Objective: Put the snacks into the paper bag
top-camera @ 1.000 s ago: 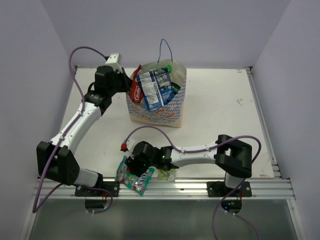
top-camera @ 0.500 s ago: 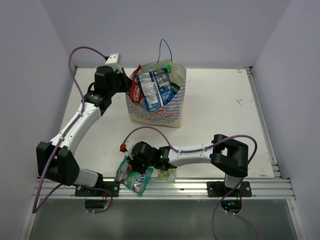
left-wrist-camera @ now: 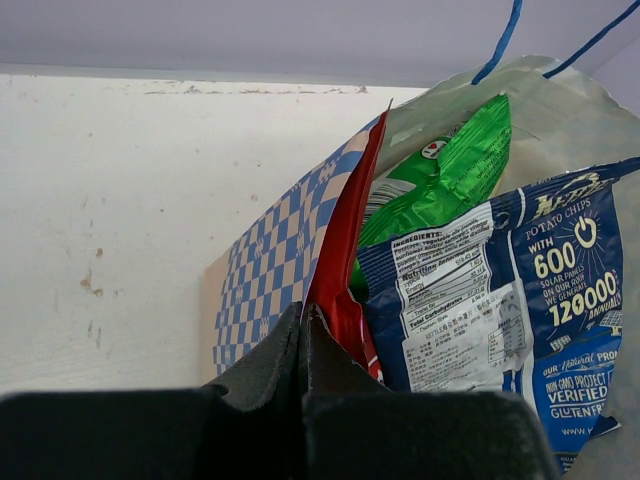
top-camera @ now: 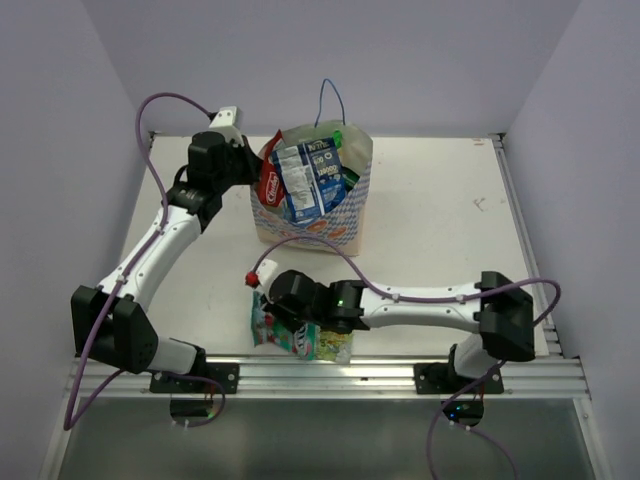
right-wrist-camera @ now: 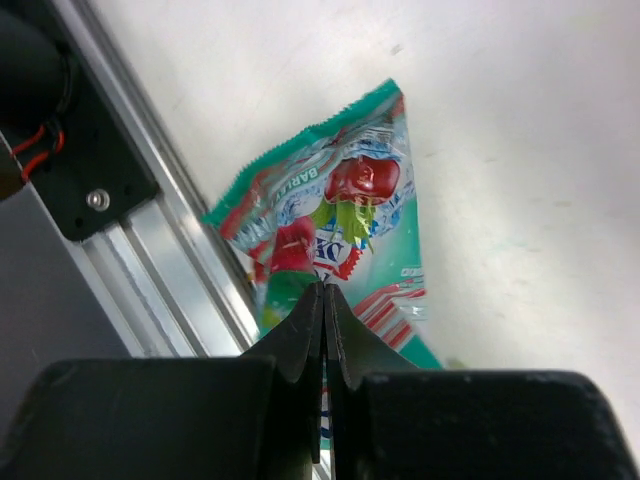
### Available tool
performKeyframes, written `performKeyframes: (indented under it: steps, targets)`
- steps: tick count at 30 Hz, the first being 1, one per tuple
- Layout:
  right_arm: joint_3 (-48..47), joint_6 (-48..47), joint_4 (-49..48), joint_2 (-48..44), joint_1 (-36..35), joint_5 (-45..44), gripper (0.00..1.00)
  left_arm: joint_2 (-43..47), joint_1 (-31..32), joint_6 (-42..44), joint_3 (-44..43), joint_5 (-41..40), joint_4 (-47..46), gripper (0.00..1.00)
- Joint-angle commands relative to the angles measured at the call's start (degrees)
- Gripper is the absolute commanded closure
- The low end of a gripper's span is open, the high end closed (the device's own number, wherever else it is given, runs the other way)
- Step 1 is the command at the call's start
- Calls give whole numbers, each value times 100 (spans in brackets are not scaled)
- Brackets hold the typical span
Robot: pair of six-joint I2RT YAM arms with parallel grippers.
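Near the front rail (top-camera: 400,372) of the bench (top-camera: 430,220), the right claw (top-camera: 272,312) is pinched fully shut on the colourful candy packet (top-camera: 292,338). The packet is now lifted off the bench just beside the rail, no longer hanging over it as a second ago, and the arm's elbow has swung right. It looks secured for a move toward the paper bag (top-camera: 312,228). The left claw (top-camera: 250,165) stays clamped on the bag's left rim, unmoved.

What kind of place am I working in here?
Likely a robot lab test cell: white table boxed by blank pale walls, aluminium rail along the near edge, with a paper bag and candy packet as props.
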State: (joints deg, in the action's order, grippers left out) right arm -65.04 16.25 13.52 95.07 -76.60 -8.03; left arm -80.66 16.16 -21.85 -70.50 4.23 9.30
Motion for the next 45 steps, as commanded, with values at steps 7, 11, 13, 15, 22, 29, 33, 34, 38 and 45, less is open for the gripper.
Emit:
performKeyframes:
  steps: [7,11,13,15,22,29,33,34,38,45]
  targets:
    - [-2151,-1053,1740,-1754,-13,-2253,100,306,10,84,-78,-45,-306,100]
    - [-2810,-1780,1804,-1957,-4,-3035,100,253,1,75,-69,-36,-350,100]
    - [-3066,-2028,1725,-1966,13,-3265,100,218,1,75,-78,-27,-341,100]
    - [-3427,-2336,1672,-1922,110,-3389,100,200,1,67,-78,-19,-324,100]
    - [-4262,-2417,1566,-1641,1268,-2363,100,165,1,49,-78,43,-403,100]
    - [-5773,-2591,1724,-491,2254,-1571,100,112,10,75,-69,52,-403,100]
    - [-6828,-2680,1909,291,2535,-1315,100,95,1,75,-78,60,-411,100]
    - [-7178,-2662,1978,432,2666,-1184,100,95,1,75,-78,69,-403,100]
    - [-7253,-2259,2146,882,3001,-745,100,112,1,102,-87,43,-376,100]
    - [-5205,-1687,1391,960,3353,2,100,147,1,110,-113,43,-341,100]
